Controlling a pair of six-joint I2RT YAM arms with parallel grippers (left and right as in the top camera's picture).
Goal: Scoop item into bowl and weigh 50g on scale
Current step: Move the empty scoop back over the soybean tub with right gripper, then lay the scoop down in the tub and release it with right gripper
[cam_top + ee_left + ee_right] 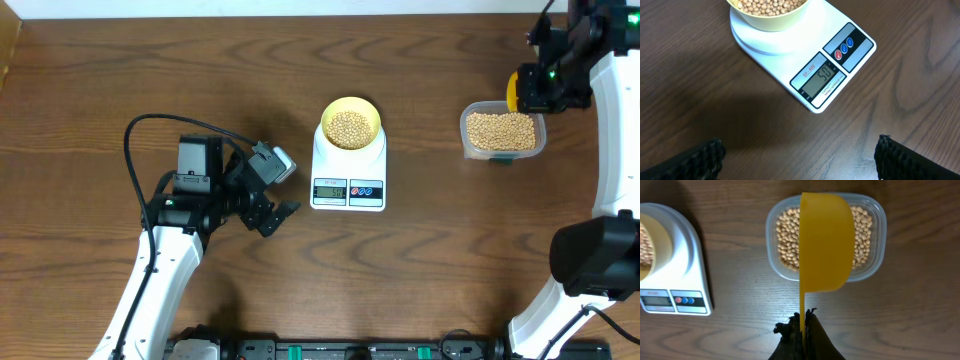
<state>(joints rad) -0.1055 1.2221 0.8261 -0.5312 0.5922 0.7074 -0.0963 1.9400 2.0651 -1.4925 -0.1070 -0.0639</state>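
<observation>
On bench centre, soybeans fill pale-yellow bowl atop white scale, LCD reading approx 50, I think. L hand spread wide, empty; R hand clamps yellow scoop over clear tub.

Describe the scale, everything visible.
The scale is a white, plastic-looking rectangular kitchen unit with rounded corners, lying flat mid-table. Its round platform carries the pale-yellow bowl of beige beans. The front panel holds a grey LCD reading 50, an SF-400 label, and red and blue round buttons. Only the bowl and the wooden table touch it.
</observation>
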